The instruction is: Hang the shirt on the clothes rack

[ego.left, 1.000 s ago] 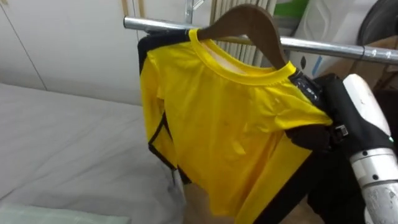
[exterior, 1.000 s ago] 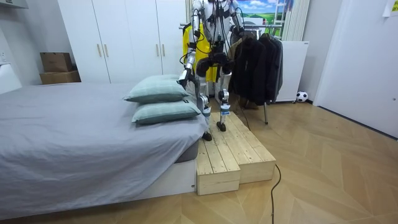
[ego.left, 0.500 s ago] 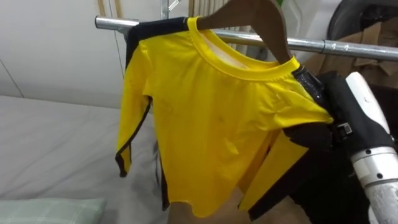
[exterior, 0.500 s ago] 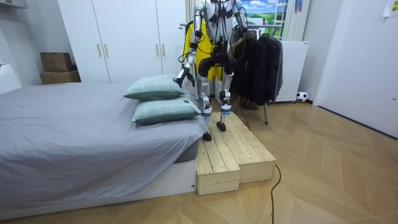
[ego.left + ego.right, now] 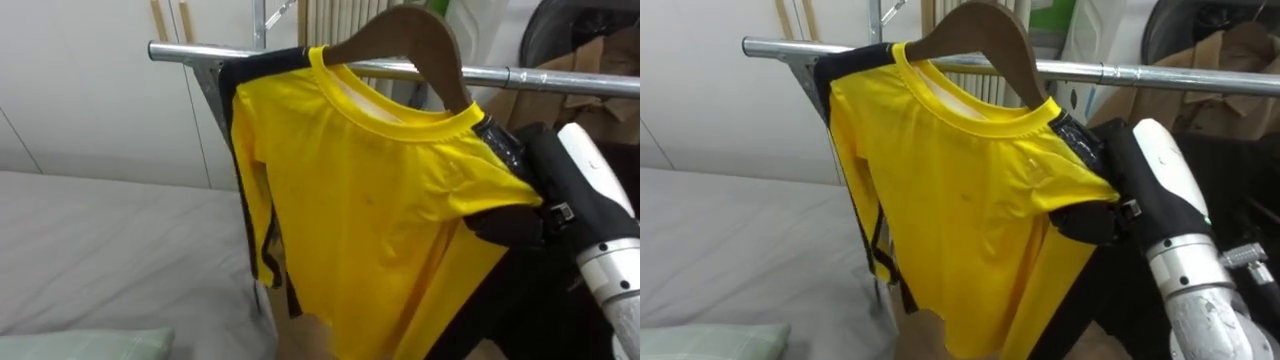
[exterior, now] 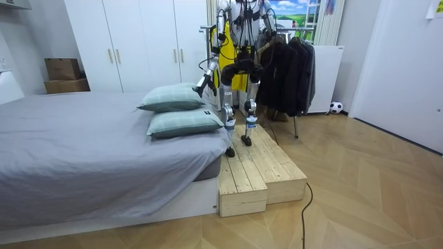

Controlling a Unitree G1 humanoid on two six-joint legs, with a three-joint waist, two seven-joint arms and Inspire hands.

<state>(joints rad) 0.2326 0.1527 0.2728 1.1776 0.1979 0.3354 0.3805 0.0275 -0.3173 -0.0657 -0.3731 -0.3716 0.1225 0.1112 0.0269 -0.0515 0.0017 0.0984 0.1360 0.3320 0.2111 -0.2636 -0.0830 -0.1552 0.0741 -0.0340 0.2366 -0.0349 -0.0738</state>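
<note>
A yellow shirt with black trim hangs on a brown wooden hanger in front of the metal rail. The hanger's hook runs out of the top of the view, so I cannot tell if it rests on the rail. My right hand reaches in from the right, under the shirt's right shoulder, its fingers hidden by the yellow cloth. In the room view I stand on a wooden platform facing the rack, with my left hand low by the bed.
A grey bed lies to my left with a green pillow near its edge. Dark clothes hang on the rack to my right. White wardrobes stand behind the bed.
The shirt has swung: its left sleeve, spread out to the left half a second ago, now hangs closer in under the collar. The eye view has shifted a little.
</note>
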